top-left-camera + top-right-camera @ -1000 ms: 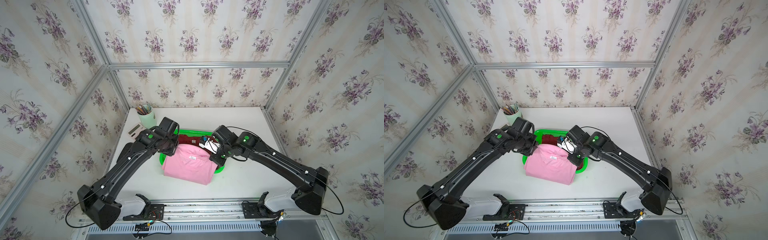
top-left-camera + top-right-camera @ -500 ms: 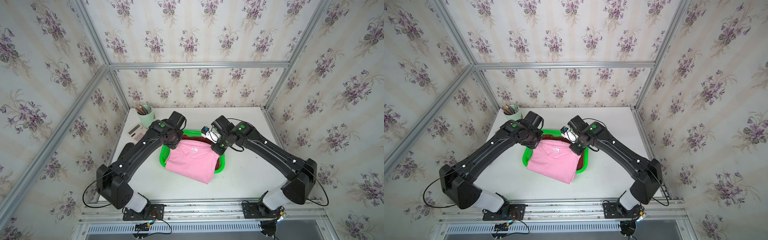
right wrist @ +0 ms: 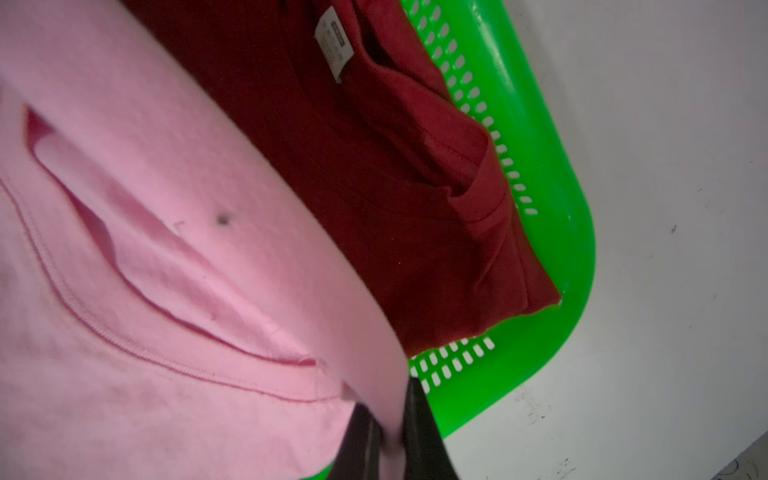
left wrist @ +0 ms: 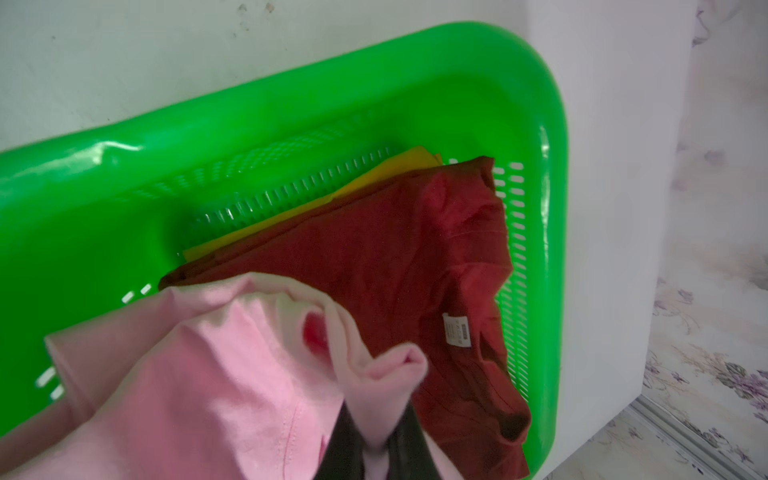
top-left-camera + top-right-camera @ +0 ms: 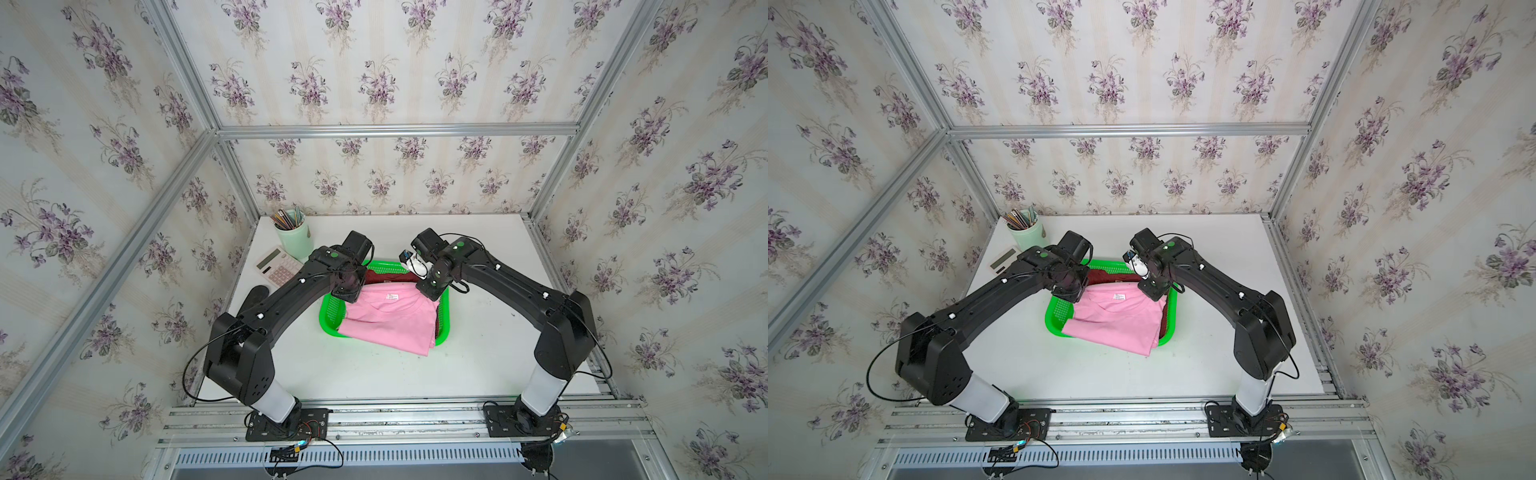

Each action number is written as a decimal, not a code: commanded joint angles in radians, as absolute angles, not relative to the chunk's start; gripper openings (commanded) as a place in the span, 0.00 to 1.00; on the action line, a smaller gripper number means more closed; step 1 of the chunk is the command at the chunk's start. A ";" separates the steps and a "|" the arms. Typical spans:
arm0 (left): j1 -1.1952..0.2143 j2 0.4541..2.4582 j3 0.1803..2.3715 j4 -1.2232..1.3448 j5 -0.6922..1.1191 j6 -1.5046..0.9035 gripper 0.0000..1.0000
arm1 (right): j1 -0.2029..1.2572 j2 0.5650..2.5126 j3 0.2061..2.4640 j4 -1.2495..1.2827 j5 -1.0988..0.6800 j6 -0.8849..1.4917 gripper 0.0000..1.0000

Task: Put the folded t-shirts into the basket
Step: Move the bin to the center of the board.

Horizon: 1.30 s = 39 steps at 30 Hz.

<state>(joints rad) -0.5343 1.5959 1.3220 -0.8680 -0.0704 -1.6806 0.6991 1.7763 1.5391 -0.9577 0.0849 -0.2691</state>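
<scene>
The green basket (image 5: 330, 311) (image 5: 1054, 318) stands mid-table. Inside it lies the dark red t-shirt (image 4: 374, 266) (image 3: 374, 187) on top of the mustard yellow one (image 4: 374, 174), of which only an edge shows. The light pink t-shirt (image 5: 390, 320) (image 5: 1121, 320) hangs over the basket, its near edge draping past the front rim. My left gripper (image 4: 376, 440) (image 5: 348, 293) is shut on the pink shirt's far left corner. My right gripper (image 3: 388, 436) (image 5: 428, 291) is shut on its far right corner.
A mint cup of pencils (image 5: 293, 232) stands at the back left, with a calculator (image 5: 277, 266) in front of it and a dark flat thing (image 5: 253, 297) under the left arm. White table (image 5: 490, 340) surrounds the basket; metal frame rails run along its edges.
Both arms have carried the pink shirt away from the table's front edge, farther over the basket. Both grippers have stayed shut on its corners.
</scene>
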 commanded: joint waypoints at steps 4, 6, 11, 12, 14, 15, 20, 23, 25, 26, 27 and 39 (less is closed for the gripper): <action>-0.528 1.649 1.327 -0.813 -0.142 -1.707 0.00 | 0.691 1.787 1.517 -0.833 0.203 -0.268 0.00; -0.528 1.658 1.328 -0.779 -0.128 -1.700 0.00 | 0.692 1.789 1.519 -0.824 0.203 -0.277 0.00; -0.527 1.695 1.368 -0.798 -0.166 -1.674 0.00 | 0.688 1.791 1.525 -0.819 0.188 -0.293 0.00; -0.526 1.702 1.375 -0.804 -0.179 -1.666 0.00 | 0.684 1.794 1.525 -0.818 0.189 -0.293 0.00; -0.523 1.714 1.391 -0.811 -0.191 -1.649 0.00 | 0.677 1.796 1.525 -0.818 0.182 -0.291 0.00; -0.520 1.720 1.398 -0.802 -0.193 -1.629 0.00 | 0.673 1.797 1.525 -0.817 0.183 -0.284 0.00; -0.498 1.782 1.489 -0.796 -0.199 -1.484 0.00 | 0.649 1.770 1.520 -0.792 0.149 -0.268 0.00; -0.476 1.820 1.512 -0.817 -0.155 -1.465 0.00 | 0.636 1.756 1.520 -0.777 0.147 -0.265 0.00; -0.461 1.837 1.500 -0.816 -0.093 -1.472 0.04 | 0.635 1.753 1.516 -0.769 0.137 -0.265 0.06; -0.456 1.842 1.492 -0.815 -0.062 -1.471 0.19 | 0.635 1.754 1.514 -0.769 0.126 -0.263 0.11; -0.453 1.846 1.486 -0.811 -0.044 -1.468 0.33 | 0.634 1.757 1.513 -0.767 0.128 -0.254 0.18; -0.451 1.647 1.547 -0.835 -0.245 -1.291 0.96 | 0.617 1.655 1.506 -0.758 0.242 -0.050 0.50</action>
